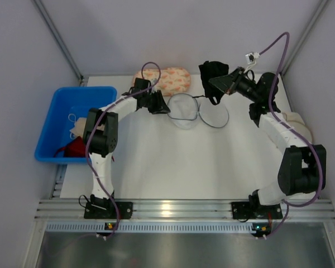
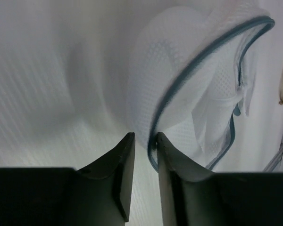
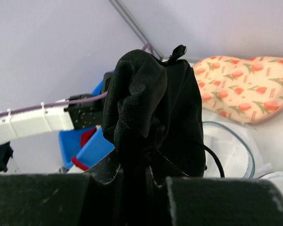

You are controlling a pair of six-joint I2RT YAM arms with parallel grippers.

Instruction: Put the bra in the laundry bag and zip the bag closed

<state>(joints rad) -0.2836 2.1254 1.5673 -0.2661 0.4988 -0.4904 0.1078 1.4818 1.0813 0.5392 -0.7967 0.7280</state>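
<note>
The black bra (image 1: 211,72) hangs bunched from my right gripper (image 1: 216,84), lifted above the table at the back, just behind the laundry bag (image 1: 185,111). In the right wrist view the gripper (image 3: 134,165) is shut on the bra (image 3: 151,94), which hides the fingertips. The white mesh bag lies open in two round halves, the second half (image 1: 214,115) to the right. My left gripper (image 1: 163,107) is at the bag's left rim. In the left wrist view its jaws (image 2: 142,136) are nearly together, with the grey-edged rim of the bag (image 2: 198,70) between them.
A peach patterned pouch (image 1: 167,80) lies at the back, left of the bra, and shows in the right wrist view (image 3: 245,84). A blue bin (image 1: 72,120) with red and beige cloth stands at the left. A beige item (image 1: 298,124) lies at the right edge.
</note>
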